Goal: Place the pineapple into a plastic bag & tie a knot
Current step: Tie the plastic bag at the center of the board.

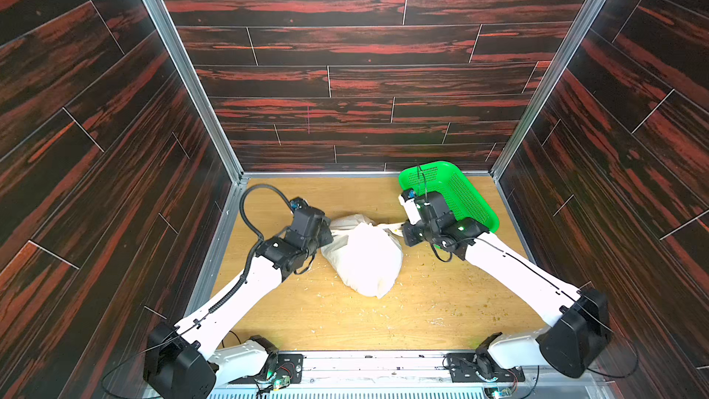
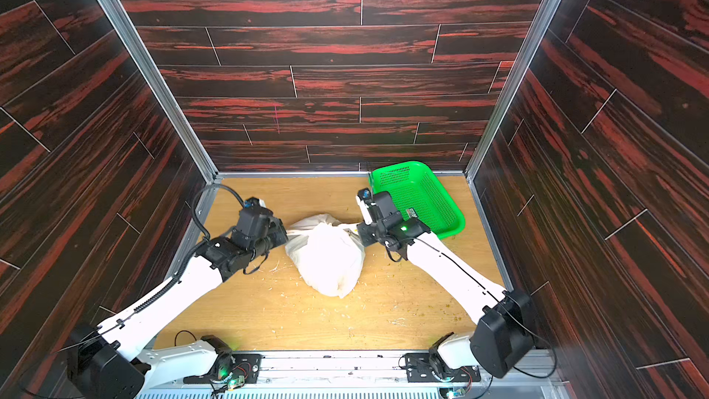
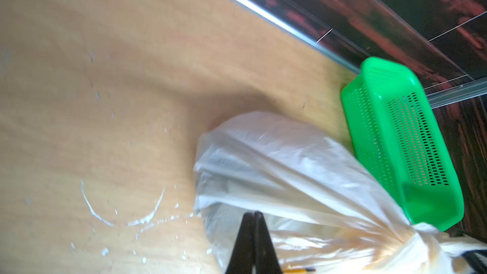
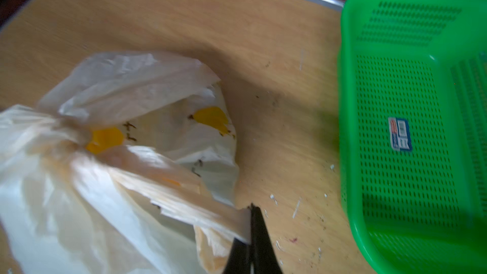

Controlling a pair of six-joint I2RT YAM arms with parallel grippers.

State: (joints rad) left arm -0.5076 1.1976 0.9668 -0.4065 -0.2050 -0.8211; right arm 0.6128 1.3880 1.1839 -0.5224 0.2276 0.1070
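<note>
A large, thin white plastic carrier bag (image 1: 364,259) printed with yellow bananas lies bulging in the middle of the pale wooden surface (image 1: 345,320) between two robot arms. Its long axis runs near to far and its gathered mouth is at the far end. The pineapple is not visible, and only a warm tint shows through the film. A small bunched knot (image 4: 71,130) of handle plastic sits at that far end, and in the left wrist view (image 3: 419,235) it shows as a tight white twist. The right gripper (image 4: 252,212) has its black jaws clamped on a flattened white handle strap (image 4: 210,214), which runs from the knot out to the right. The left gripper (image 3: 254,217), at the bag's left flank, has its jaws pressed together over crumpled film. Whether any plastic is pinched between them cannot be made out. The knot thus lies between the two arms, left of the right jaws and right of the left jaws, and the two arms appear about equally near. Any tightening pull would likely run outward along that left-right line, across the bag's length. A bright green perforated plastic basket (image 1: 456,190) stands empty at the far right corner, just beyond the right arm. Pale crumbs litter the near half of the surface.
</note>
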